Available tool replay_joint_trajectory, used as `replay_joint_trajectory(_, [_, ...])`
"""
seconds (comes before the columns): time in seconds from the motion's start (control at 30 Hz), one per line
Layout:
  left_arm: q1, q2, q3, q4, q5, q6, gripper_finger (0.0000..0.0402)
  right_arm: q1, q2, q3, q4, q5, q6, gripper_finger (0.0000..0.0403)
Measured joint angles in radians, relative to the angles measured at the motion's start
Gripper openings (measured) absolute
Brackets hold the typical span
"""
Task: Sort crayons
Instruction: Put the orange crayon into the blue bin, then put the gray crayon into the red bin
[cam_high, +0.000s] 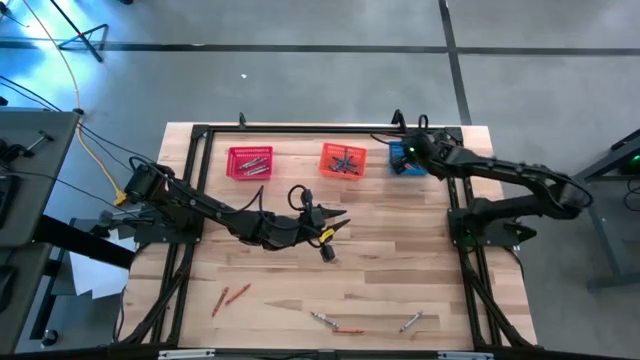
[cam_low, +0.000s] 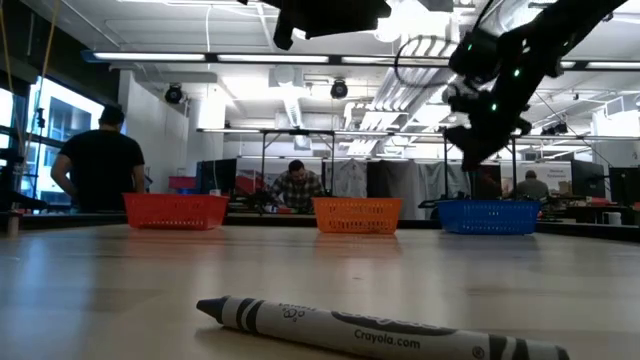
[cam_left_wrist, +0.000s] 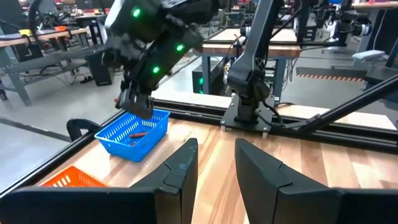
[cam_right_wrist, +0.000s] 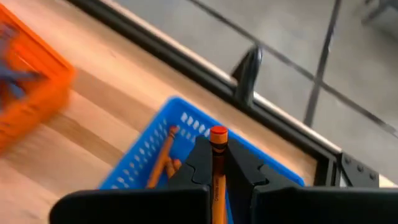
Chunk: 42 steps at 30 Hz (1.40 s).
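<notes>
Right hand (cam_right_wrist: 217, 171) pinches orange crayon (cam_right_wrist: 217, 155) above blue basket (cam_right_wrist: 155, 149).

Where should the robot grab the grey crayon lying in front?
Probably mid-wrapper on the grey crayon, coming straight down, fingers across its long sides. It lies flat on the table, so only above is free.
</notes>
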Motion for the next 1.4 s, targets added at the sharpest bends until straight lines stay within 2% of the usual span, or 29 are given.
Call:
replay_joint_trajectory(0.2, [-0.001,0.000,0.000,-0.011,0.000,-0.026,0.0094,-0.038,0.124,0.000,0.015,-0.022,-0.023,0.0007])
replay_joint_trajectory(0.4, [-0.001,0.000,0.000,-0.029,0.001,-0.035,0.0095,-0.038,0.151,0.000,0.066,-0.041,-0.027,0.0016])
replay_joint_trajectory(0.73, [-0.001,0.000,0.000,-0.032,0.001,-0.035,0.0093,-0.038,0.142,0.000,0.002,-0.047,-0.065,0.0122])
replay_joint_trajectory(0.87, [-0.001,0.000,0.000,-0.040,0.001,-0.035,0.0093,-0.021,0.084,0.010,-0.099,-0.073,-0.033,0.0140])
replay_joint_trajectory(0.93, [-0.001,0.000,0.000,-0.055,0.001,-0.035,0.0093,0.006,0.016,0.026,-0.148,-0.146,-0.014,0.0140])
replay_joint_trajectory(1.1, [0.001,0.000,0.000,-0.112,0.001,-0.035,0.0093,0.163,-0.212,0.023,-0.198,-0.508,0.082,0.0135])
replay_joint_trajectory(1.17, [0.003,0.000,0.000,-0.132,0.001,-0.034,0.0093,0.269,-0.288,0.013,-0.215,-0.598,0.146,0.0133])
replay_joint_trajectory(1.3, [0.017,0.000,0.000,-0.166,0.002,-0.034,0.0093,0.519,-0.379,0.006,-0.315,-0.599,0.335,0.0129])
replay_joint_trajectory(1.4, [0.034,0.000,0.000,-0.176,0.002,-0.035,0.0093,0.713,-0.371,0.005,-0.387,-0.570,0.500,0.0128])
